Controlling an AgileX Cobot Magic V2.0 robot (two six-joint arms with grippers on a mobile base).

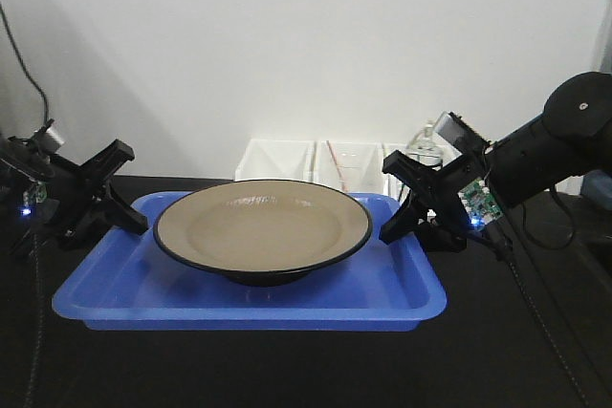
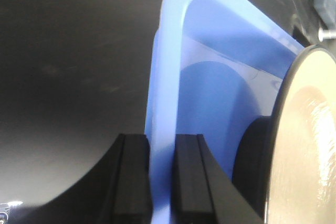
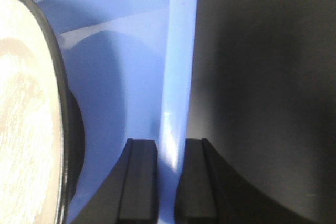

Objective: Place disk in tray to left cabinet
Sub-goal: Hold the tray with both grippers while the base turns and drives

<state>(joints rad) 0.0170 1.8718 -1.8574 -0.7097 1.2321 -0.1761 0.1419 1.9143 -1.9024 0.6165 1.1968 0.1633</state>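
Left gripper: I'm pinching the tray by its left rim, jaws narrow.
Right gripper: clamping the right rim likewise.
Disk: sitting mid-tray, edges clearing both grippers.
Room: white bins standing just behind.

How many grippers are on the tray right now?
2. The left gripper clamps the left rim of the tray; the right gripper clamps its right rim. The disk lies in the tray between them.

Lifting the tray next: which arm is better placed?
Neither alone. The left claw grips the left rim of the tray, the right claw grips its right rim, and the plate sits roughly centred, so lift with both.
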